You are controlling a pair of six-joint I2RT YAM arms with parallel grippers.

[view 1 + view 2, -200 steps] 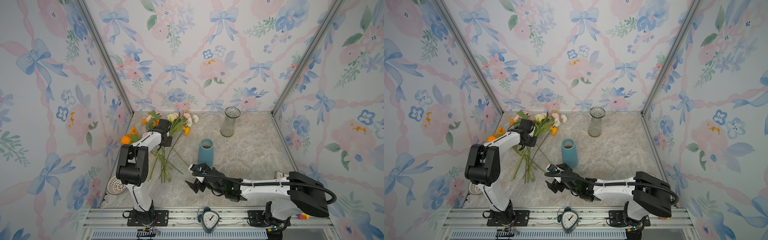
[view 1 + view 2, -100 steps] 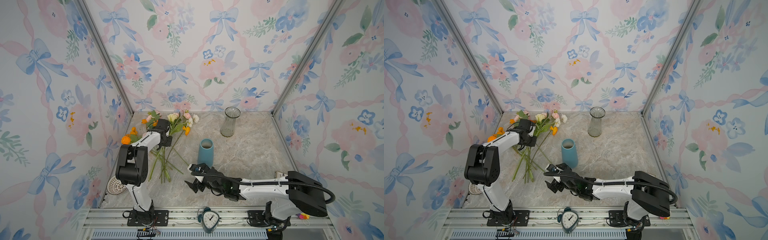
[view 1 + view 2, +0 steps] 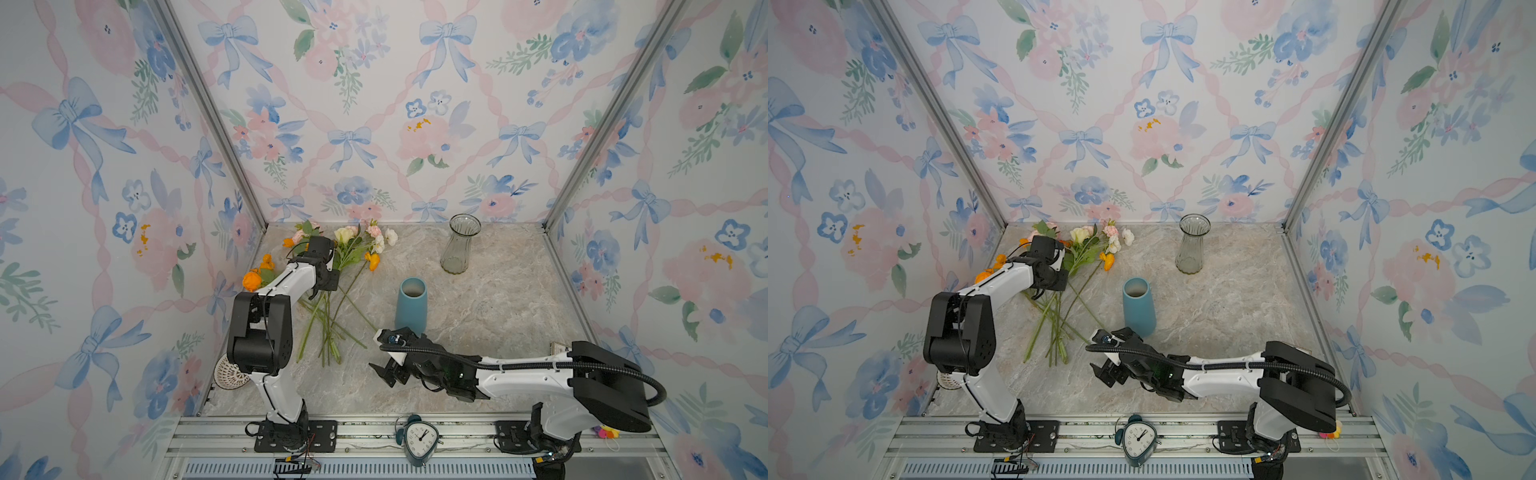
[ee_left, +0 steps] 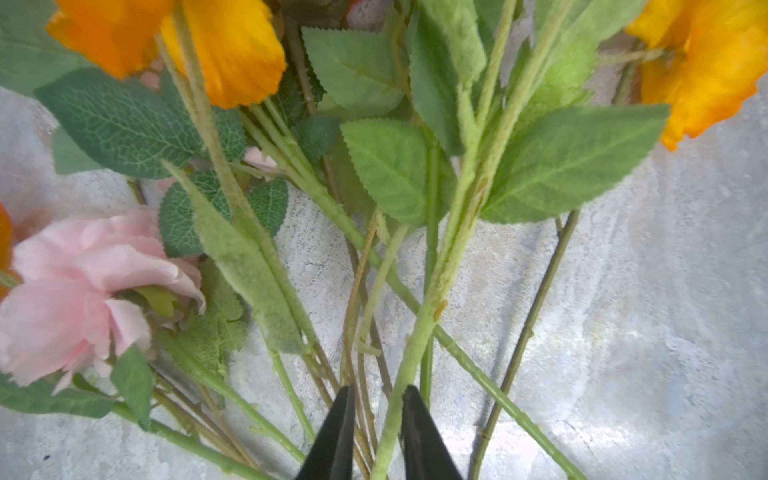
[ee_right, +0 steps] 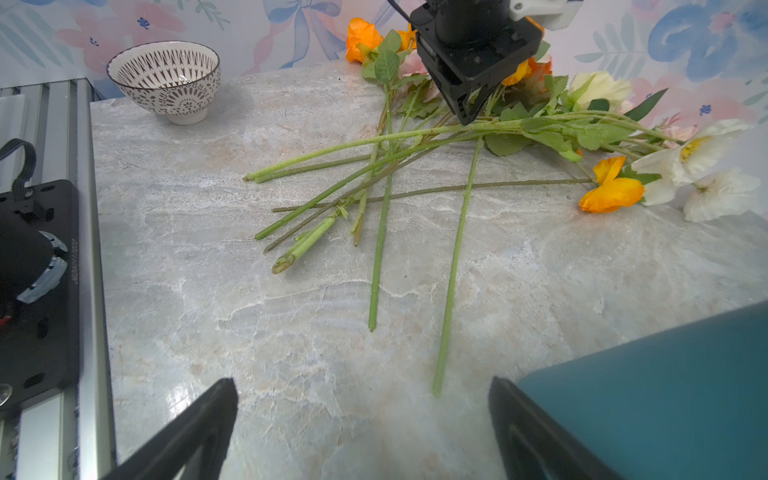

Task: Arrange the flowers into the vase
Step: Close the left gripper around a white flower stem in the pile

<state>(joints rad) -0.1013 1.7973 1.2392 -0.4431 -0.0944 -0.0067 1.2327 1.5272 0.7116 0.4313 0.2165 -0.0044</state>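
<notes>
The flowers (image 3: 328,320) lie in a loose pile at the left of the marble table, with orange, pink, cream and white blooms (image 3: 1096,245) towards the back wall. My left gripper (image 4: 378,392) is down in the pile, part open around a fuzzy green stem (image 4: 409,365), with thinner stems also between its jaws. It shows in both top views (image 3: 322,286) (image 3: 1050,286). A teal vase (image 3: 411,309) stands mid-table. A clear glass vase (image 3: 459,247) stands behind it. My right gripper (image 5: 362,380) hovers open and empty over bare table, right beside the teal vase (image 5: 665,395).
A patterned bowl (image 5: 166,79) sits at the front left corner beside the left arm's base (image 3: 286,432). A small teal alarm clock (image 3: 419,440) stands on the front rail. Wallpapered walls close in the table on three sides.
The right gripper has stayed in place. The left gripper stays part open around the stems in the same place.
</notes>
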